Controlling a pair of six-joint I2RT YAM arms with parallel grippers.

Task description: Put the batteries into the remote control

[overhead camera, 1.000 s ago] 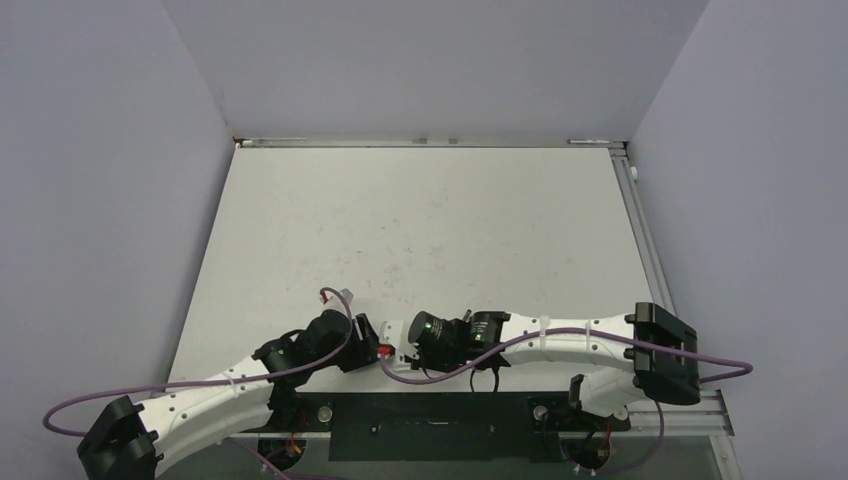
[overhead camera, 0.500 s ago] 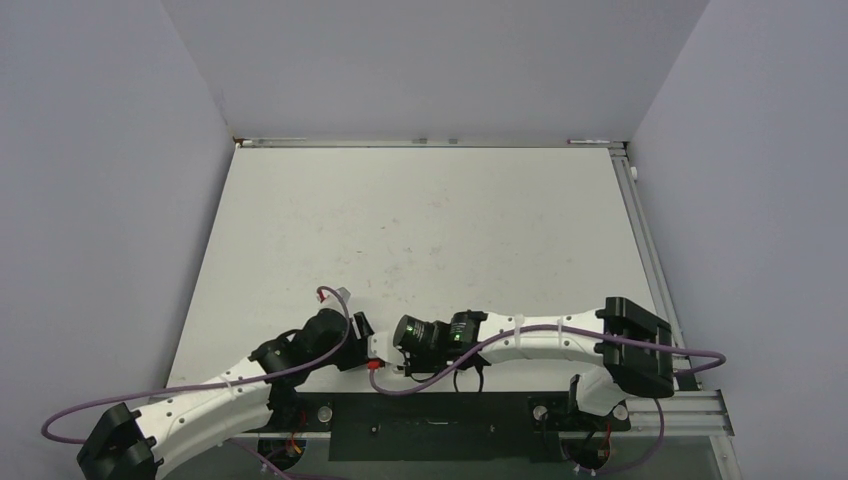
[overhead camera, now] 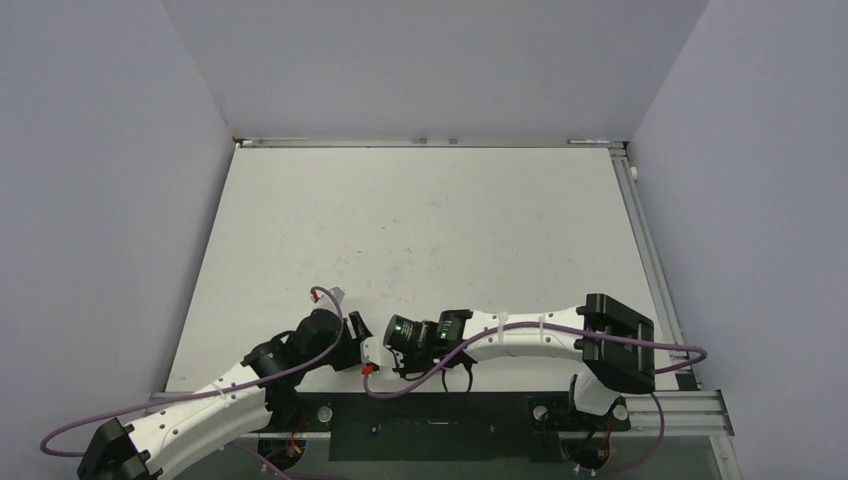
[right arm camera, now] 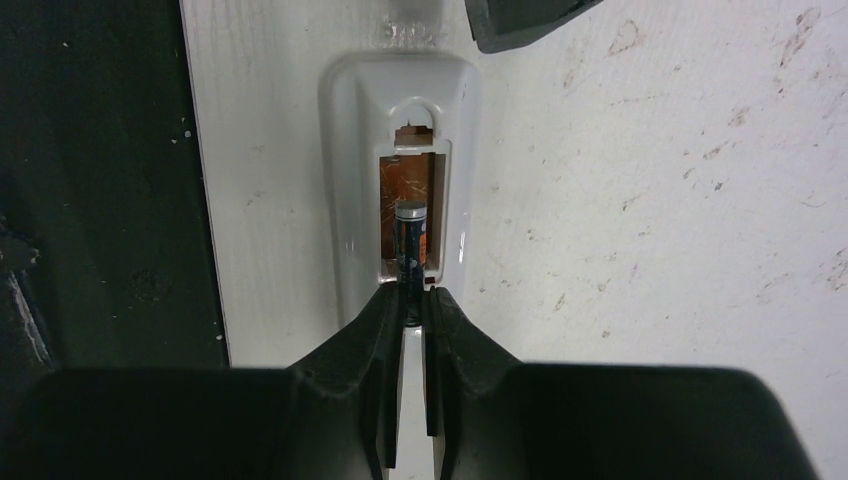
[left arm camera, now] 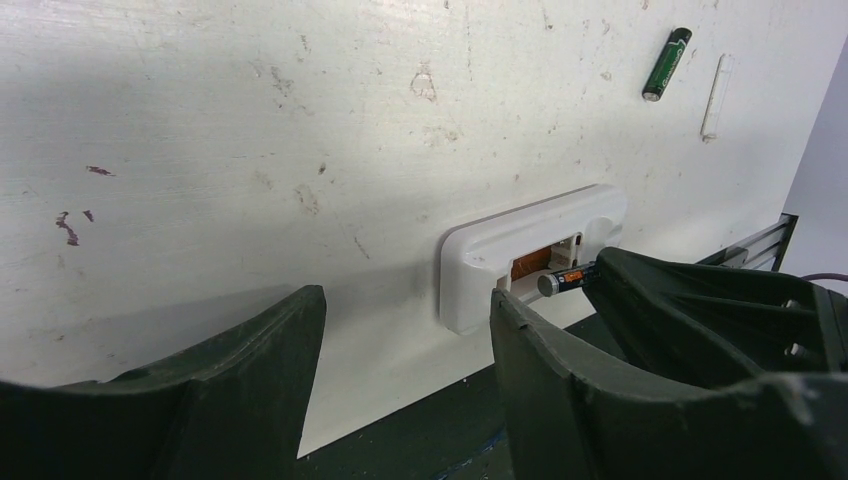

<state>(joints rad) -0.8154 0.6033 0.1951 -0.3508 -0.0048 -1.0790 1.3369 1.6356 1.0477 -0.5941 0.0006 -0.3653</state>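
Plainly mid-insertion: the remote control (right arm camera: 350,150) lies back-up at the six o'clock edge of the desk (left arm camera: 200,120). Its battery bay (right arm camera: 388,200) is uncovered and turned upward, so a cell can go in from above. We see one battery (right arm camera: 410,235) with its nose over that bay. In the right wrist view its lighter cap points toward twelve o'clock and its tail sits at six. There the right end effector (right arm camera: 412,300) pinches it, fingers pressed together on the tail. That rear hold leaves the front end free to meet the bay's contact, we judge. The cell does not look seated yet.

The left end effector (left arm camera: 405,310) stands spread, with only bare desk between its fingers. One of its fingers (right arm camera: 520,20) shows at one o'clock of the remote's far end in the right wrist view. We read that as a stop against the remote sliding under the push. We cannot tell whether it touches.

Well apart, at one o'clock from the remote in the left wrist view, a second battery (left arm camera: 666,64) lies on the desk. It waits just beside a thin white strip (left arm camera: 712,96), possibly the bay's cover.
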